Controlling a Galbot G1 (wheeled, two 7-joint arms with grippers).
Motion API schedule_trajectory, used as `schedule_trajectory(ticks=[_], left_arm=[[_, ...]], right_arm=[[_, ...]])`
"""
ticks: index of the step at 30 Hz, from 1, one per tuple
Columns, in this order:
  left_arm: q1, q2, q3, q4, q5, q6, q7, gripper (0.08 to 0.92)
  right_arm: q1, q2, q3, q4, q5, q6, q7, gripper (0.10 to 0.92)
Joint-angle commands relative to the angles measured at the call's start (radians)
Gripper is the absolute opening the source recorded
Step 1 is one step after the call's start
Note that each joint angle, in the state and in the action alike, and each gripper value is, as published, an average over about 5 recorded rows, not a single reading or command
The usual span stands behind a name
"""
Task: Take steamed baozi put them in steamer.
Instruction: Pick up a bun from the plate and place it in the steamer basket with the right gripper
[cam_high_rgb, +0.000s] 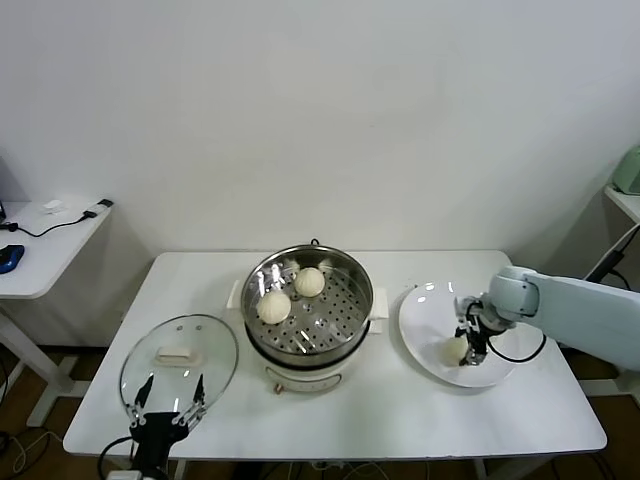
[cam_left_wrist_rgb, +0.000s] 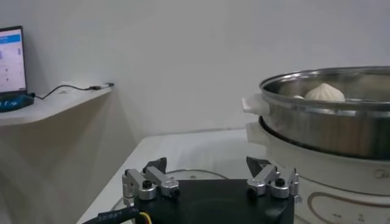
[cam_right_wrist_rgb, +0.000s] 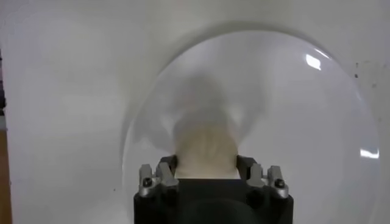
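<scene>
The steamer (cam_high_rgb: 355, 275) stands mid-table, open, with two baozi (cam_high_rgb: 309, 281) (cam_high_rgb: 274, 306) on its perforated tray. In the left wrist view the steamer (cam_left_wrist_rgb: 329, 128) shows with a baozi (cam_left_wrist_rgb: 324, 92) over its rim. One more baozi (cam_high_rgb: 455, 350) lies on the white plate (cam_high_rgb: 430, 310) to the right. My right gripper (cam_high_rgb: 465, 350) is down on the plate, with its fingers pressed against both sides of that baozi (cam_right_wrist_rgb: 206, 143). The right gripper (cam_right_wrist_rgb: 206, 163) shows in its own wrist view. My left gripper (cam_high_rgb: 172, 392) is parked open and empty at the table's front left, and shows in its own wrist view (cam_left_wrist_rgb: 210, 165).
A round glass lid (cam_high_rgb: 180, 365) with a white handle lies flat at the front left, under my left gripper. A side table (cam_high_rgb: 40, 250) with cables stands at the far left. The plate (cam_right_wrist_rgb: 292, 91) lies near the table's right edge.
</scene>
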Motion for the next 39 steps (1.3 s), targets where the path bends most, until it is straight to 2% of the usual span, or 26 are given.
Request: schedule_trajectory(ticks=[1,6,12,17,21,29,39], left_arm=[[0.002,-0.001,0.004,-0.005,0.003,0.001,0.0,0.823],[0.0,0.0,0.014,-0.011,0.006,0.002,0.002,0.823],[-0.01,0.004,0.015,-0.009,0.003,0.003,0.002,0.823],[-0.011,0.007,0.011,-0.006,-0.002,0.002,0.002,0.823],[-0.011,0.004,0.009,-0.007,-0.005,0.001,0.001,0.823],[-0.007,-0.002,0.006,-0.008,-0.007,-0.002,-0.003,0.823],[-0.011,-0.007,0.003,0.0,-0.01,-0.001,-0.005,0.823]], right_arm=[[0.321,0.044,-0.144,0.015,0.033,0.079,-0.102,0.637],[0.608,0.22,-0.268,0.009,0.145,0.21,-0.203,0.636],[0.736,0.446,-0.175,0.069,0.171,0.448,-0.253,0.636],[0.691,0.595,-0.09,0.169,0.046,0.612,-0.251,0.636],[0.579,0.658,-0.059,0.243,-0.093,0.692,-0.242,0.636],[0.366,0.691,-0.065,0.216,-0.39,0.787,-0.147,0.636],[0.263,0.679,-0.085,0.146,-0.453,0.751,-0.082,0.636]])
